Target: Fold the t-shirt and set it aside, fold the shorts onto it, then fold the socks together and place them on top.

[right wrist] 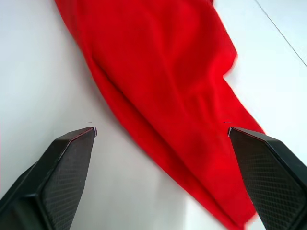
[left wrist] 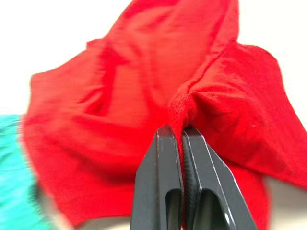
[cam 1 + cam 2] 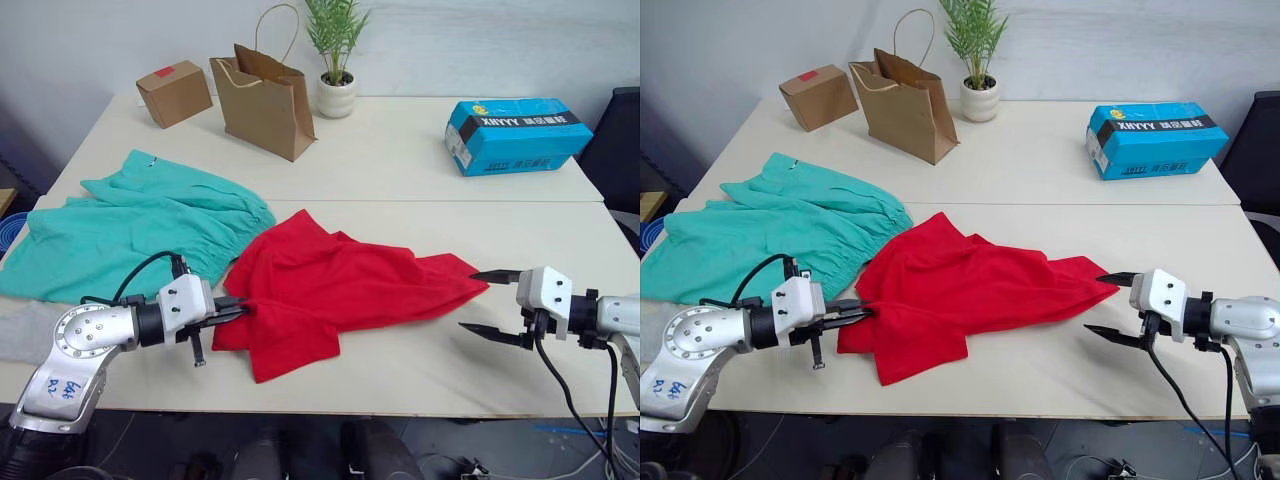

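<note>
The red t-shirt (image 3: 340,285) lies crumpled near the table's front, at the middle. My left gripper (image 3: 237,309) is shut on a fold of its left edge; the left wrist view shows the t-shirt (image 2: 144,100) cloth pinched between the black fingers (image 2: 163,191). My right gripper (image 3: 483,301) stands open just right of the t-shirt's right tip, nothing between its fingers. In the right wrist view the t-shirt (image 1: 168,96) lies ahead of that open gripper (image 1: 163,132). The teal shorts (image 3: 130,235) are spread at the left. A grey sock (image 3: 20,332) lies at the front left edge.
At the back of the table (image 3: 400,160) stand a small cardboard box (image 3: 174,93), a brown paper bag (image 3: 262,100) and a potted plant (image 3: 336,60). A blue carton (image 3: 515,135) lies at the back right. Bare table shows at the right and front.
</note>
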`<state>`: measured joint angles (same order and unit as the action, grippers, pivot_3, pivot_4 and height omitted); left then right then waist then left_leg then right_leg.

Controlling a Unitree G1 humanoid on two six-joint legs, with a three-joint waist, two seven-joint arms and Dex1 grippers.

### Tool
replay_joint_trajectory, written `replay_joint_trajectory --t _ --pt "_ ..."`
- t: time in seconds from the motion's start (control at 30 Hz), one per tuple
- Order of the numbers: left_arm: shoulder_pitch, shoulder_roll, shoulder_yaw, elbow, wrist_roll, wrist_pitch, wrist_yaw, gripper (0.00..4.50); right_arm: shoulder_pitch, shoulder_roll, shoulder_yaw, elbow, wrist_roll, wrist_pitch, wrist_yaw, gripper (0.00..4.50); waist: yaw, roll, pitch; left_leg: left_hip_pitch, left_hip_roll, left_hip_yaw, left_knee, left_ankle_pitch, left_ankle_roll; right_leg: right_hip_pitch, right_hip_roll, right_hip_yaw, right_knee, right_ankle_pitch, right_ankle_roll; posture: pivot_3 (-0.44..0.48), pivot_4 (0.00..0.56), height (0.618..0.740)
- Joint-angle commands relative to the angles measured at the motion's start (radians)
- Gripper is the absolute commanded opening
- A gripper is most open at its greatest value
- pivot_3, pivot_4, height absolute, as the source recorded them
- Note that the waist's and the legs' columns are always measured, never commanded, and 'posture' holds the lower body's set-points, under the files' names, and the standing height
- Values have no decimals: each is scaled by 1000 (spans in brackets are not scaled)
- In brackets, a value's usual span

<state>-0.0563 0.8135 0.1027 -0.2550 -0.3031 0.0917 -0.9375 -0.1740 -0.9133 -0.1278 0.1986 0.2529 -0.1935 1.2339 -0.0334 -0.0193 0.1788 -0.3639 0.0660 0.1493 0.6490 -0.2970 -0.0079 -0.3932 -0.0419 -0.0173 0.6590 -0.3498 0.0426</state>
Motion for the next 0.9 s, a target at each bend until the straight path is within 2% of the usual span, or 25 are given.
replay_joint_trajectory --t 0.03,0.2,0.3,0.4,0.67,0.77,0.9 --pt "-50 20 19 45 39 -26 9 20 -37 -13 34 51 -62 -56 1 4500 2 0 0 -1 0 0 0 0 0 -1 0 0 0 0 0 0 150 740" --pt "-89 35 30 85 63 -26 13 20 -40 -3 28 35 -16 -65 33 4500 3 0 0 -2 0 0 1 0 0 -2 0 0 0 0 0 0 150 740" --pt "-95 58 59 105 47 13 1 20 -12 12 -5 -44 100 -75 101 4500 1 0 0 -2 0 0 1 0 0 -2 0 0 1 0 0 0 150 740" --pt "-88 56 65 98 29 71 9 20 5 1 5 -78 100 -95 116 4500 0 0 0 -2 1 0 0 0 -1 -2 0 0 1 0 0 0 150 740" --pt "-65 33 51 74 32 116 14 20 8 22 56 -179 -3 16 -28 4500 4 0 0 -2 1 0 1 0 0 -2 0 0 1 0 0 0 150 740" --pt "-58 32 54 70 29 123 14 0 13 24 65 -188 -37 13 -52 3893 3 0 0 -2 1 0 1 0 -1 -2 0 0 1 0 0 0 150 740" --pt "-52 33 55 67 29 128 13 0 9 31 76 -174 -63 -33 -73 2536 3 0 0 -2 1 0 1 0 -1 -2 0 0 1 0 0 0 150 740"
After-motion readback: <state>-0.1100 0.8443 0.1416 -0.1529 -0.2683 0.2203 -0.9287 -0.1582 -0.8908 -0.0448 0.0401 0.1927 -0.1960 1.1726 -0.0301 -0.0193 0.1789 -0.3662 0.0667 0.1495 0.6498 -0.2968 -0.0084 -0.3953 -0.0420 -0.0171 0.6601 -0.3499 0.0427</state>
